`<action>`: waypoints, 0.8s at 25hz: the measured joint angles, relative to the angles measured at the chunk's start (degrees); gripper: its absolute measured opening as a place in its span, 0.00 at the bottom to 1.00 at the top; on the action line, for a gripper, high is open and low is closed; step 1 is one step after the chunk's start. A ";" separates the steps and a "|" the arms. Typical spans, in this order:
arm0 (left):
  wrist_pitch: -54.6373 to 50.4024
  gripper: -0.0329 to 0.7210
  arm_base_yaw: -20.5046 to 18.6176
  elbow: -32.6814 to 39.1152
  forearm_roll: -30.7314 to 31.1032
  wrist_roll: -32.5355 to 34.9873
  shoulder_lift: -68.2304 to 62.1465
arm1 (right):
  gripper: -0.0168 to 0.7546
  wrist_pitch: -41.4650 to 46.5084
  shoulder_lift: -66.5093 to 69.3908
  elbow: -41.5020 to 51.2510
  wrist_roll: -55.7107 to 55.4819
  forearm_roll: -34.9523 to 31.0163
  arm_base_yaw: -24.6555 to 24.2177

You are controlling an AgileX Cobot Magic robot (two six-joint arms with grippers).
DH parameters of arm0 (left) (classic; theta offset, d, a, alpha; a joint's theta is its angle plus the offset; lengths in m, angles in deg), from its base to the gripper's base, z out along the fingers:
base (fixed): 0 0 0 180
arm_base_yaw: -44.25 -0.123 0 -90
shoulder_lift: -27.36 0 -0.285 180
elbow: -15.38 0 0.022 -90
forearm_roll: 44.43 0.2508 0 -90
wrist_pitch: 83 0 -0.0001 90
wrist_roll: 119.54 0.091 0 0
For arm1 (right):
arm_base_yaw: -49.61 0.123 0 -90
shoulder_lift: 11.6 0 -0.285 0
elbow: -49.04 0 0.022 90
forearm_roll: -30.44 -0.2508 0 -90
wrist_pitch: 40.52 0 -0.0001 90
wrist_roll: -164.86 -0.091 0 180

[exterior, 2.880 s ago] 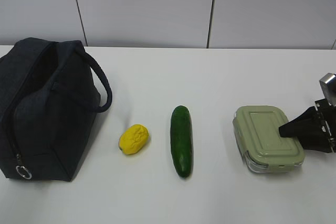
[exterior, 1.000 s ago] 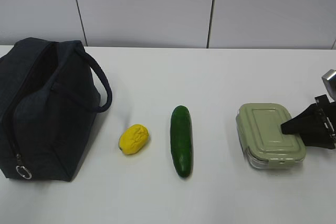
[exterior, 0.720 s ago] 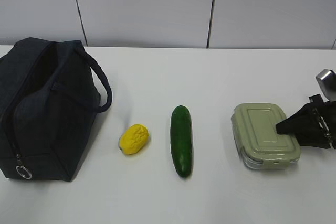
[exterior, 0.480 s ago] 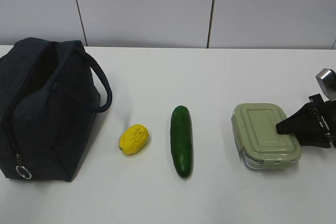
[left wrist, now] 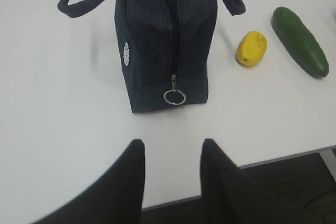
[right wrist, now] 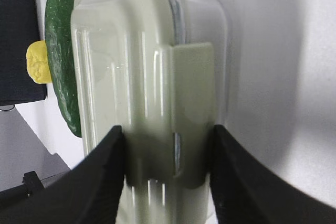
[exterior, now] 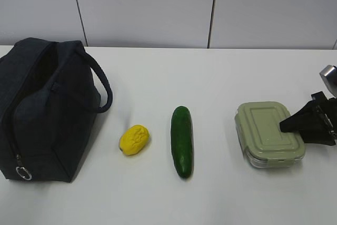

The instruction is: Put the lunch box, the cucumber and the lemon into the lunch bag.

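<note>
The lunch box (exterior: 268, 134), clear with a sage-green lid, is at the right of the table. My right gripper (exterior: 287, 127) is shut on its right end; in the right wrist view both fingers press the box (right wrist: 131, 77) at the gripper (right wrist: 167, 129). The dark green cucumber (exterior: 182, 140) lies mid-table with the yellow lemon (exterior: 134, 139) to its left. The navy lunch bag (exterior: 45, 109) stands at the left with its zipper open. My left gripper (left wrist: 173, 144) is open and empty above the table's front edge, short of the bag's ring pull (left wrist: 174, 97).
The bag's loop handles (left wrist: 79, 1) hang out to both sides. The table's front edge (left wrist: 283, 156) runs just under my left fingers. The cucumber (left wrist: 299, 40) and lemon (left wrist: 251, 49) lie right of the bag. A white panelled wall stands behind the table.
My right gripper and the lunch box in it have shifted a little left and then back to the right. The bag, lemon and cucumber have not moved.
</note>
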 joint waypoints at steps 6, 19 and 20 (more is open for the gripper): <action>0.00 0.36 0.00 0.00 0.00 0.00 0.00 | 0.48 -0.12 -0.98 0.10 -0.86 0.28 0.00; 0.00 0.36 0.00 0.00 -0.42 0.00 -2.38 | 0.48 -0.20 -2.12 0.10 -2.14 0.06 0.09; 0.00 0.36 0.00 0.00 -0.42 0.00 -3.18 | 0.48 -0.20 -2.12 0.10 -2.27 -0.07 0.09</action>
